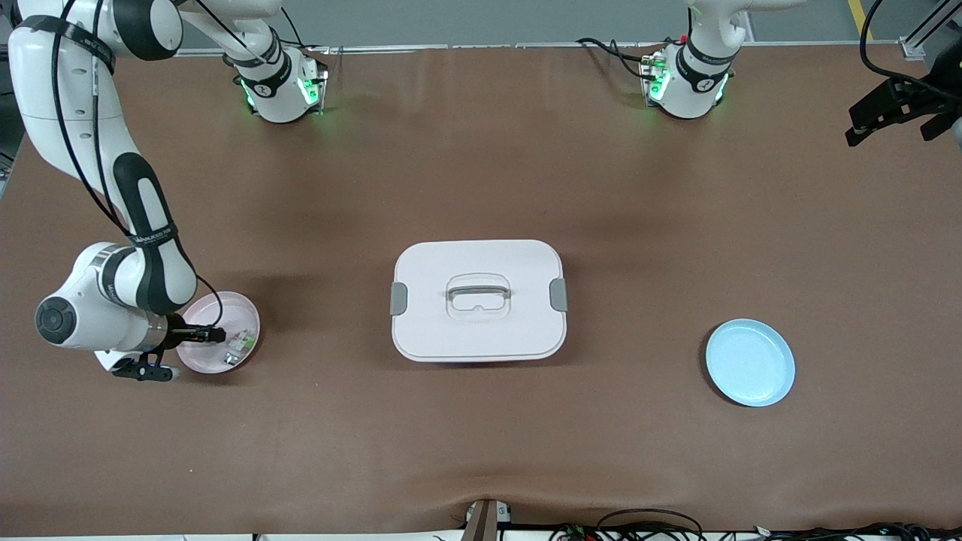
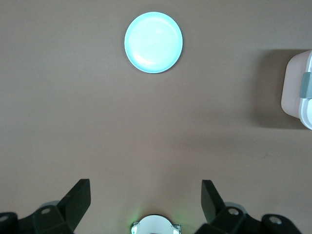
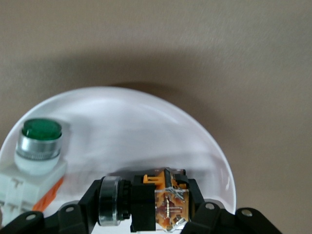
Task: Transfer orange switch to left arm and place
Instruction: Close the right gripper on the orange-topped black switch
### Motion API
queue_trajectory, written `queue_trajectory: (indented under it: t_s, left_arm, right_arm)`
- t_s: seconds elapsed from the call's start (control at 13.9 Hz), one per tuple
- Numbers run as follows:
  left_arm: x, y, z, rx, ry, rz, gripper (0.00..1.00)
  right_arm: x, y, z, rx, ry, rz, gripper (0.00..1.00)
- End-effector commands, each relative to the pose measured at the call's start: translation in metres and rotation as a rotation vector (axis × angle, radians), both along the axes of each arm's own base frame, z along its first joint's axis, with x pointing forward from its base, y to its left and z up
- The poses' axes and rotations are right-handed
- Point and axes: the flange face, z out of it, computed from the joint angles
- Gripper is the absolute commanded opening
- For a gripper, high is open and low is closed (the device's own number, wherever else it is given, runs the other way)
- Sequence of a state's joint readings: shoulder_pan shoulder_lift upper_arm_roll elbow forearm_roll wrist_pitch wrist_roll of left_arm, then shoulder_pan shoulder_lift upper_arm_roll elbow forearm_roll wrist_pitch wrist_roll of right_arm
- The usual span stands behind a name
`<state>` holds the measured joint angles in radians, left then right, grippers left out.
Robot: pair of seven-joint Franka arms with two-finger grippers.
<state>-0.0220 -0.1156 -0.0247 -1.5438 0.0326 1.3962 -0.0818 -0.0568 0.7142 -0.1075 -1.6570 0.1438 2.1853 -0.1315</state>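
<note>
The orange switch [image 3: 168,202], a black body with a metal ring and an orange end, sits between the fingers of my right gripper [image 3: 146,201]. The gripper is shut on it, low over the pink plate [image 3: 136,126]. In the front view the right gripper [image 1: 213,333] is over that plate [image 1: 242,306] at the right arm's end of the table. The white box [image 1: 478,300] stands at the table's middle. My left gripper [image 2: 145,187] is open and empty, held high above the table near its base, and shows at the edge of the front view [image 1: 898,113].
A green-and-white part [image 3: 39,146] lies in the pink plate beside the switch; it also shows in the front view [image 1: 239,344]. An empty blue plate [image 1: 750,362] lies toward the left arm's end and shows in the left wrist view [image 2: 153,42], as does the box's edge [image 2: 297,87].
</note>
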Motion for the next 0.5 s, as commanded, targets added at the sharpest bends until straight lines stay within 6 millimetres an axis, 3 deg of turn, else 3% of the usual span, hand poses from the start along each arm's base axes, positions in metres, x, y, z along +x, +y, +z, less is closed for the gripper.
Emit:
queue_trajectory:
  t_s: [0.0,0.22,0.43]
  left_arm:
    - [0.0,-0.002,0.0,0.004,-0.016,-0.021,1.0]
    - [0.0,0.0,0.0,0.003,-0.016,-0.019,1.0]
    - [-0.004,-0.001,0.005,0.003,-0.027,-0.022,1.0]
  right_arm:
    - [0.001,0.006,0.03,0.041,0.042,-0.003,0.27]
    - [0.002,0.014,0.075,0.1,0.063,-0.035,0.27]
    - [-0.004,0.05,0.111,0.097,0.132,-0.133,0.27]
